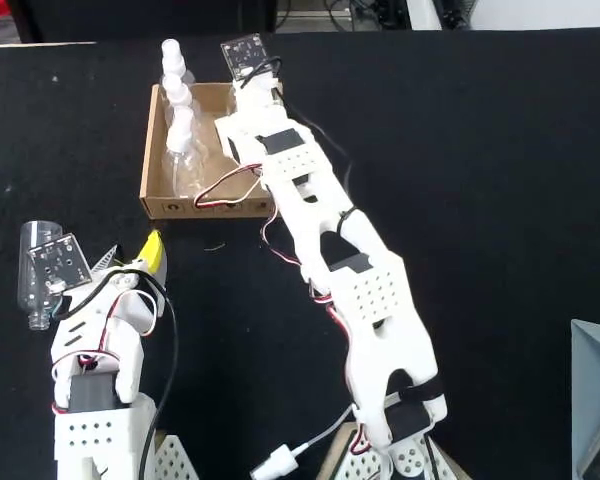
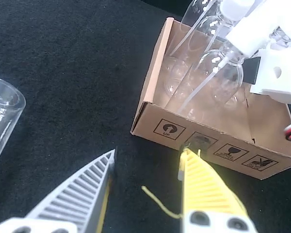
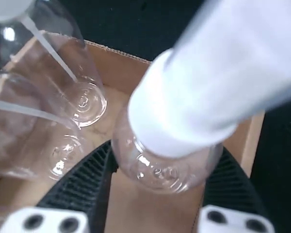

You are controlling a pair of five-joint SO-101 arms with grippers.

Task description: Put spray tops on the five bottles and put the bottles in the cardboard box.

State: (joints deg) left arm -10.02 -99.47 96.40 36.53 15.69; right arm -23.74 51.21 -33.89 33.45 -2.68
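The right gripper [image 3: 165, 150] sits inside the cardboard box [image 1: 205, 207] at the far left of the table [image 1: 480, 150]. Its two black fingers [image 3: 82, 184] are closed against either side of a clear bottle [image 3: 160, 172]. That bottle carries a white spray top [image 3: 199, 97] and stands top up toward the right side of the box. Whether its base touches the box floor is hard to tell. From above, the arm's wrist covers it completely.

Left of it in the box stand other bottles [image 1: 183, 150] with tops on, in a row along the left wall. Three white tops seem to rise there, but the clear bodies overlap and the count is not certain.

The left gripper [image 2: 148, 155] hovers low over the black table, on the near side of the box's near left corner. It is partly open and holds nothing: a grey finger [image 2: 82, 194] and a yellow finger [image 2: 208, 194] are spread apart with bare table between them.

Just left of it a topless bottle [image 1: 35, 270] lies on its side on the table, neck toward the near edge. It is partly hidden behind the wrist's camera board, and the edge of the left wrist view cuts it off.

A loose spray top [image 1: 278, 463] with its thin tube lies at the near edge of the table, between the two arm bases.
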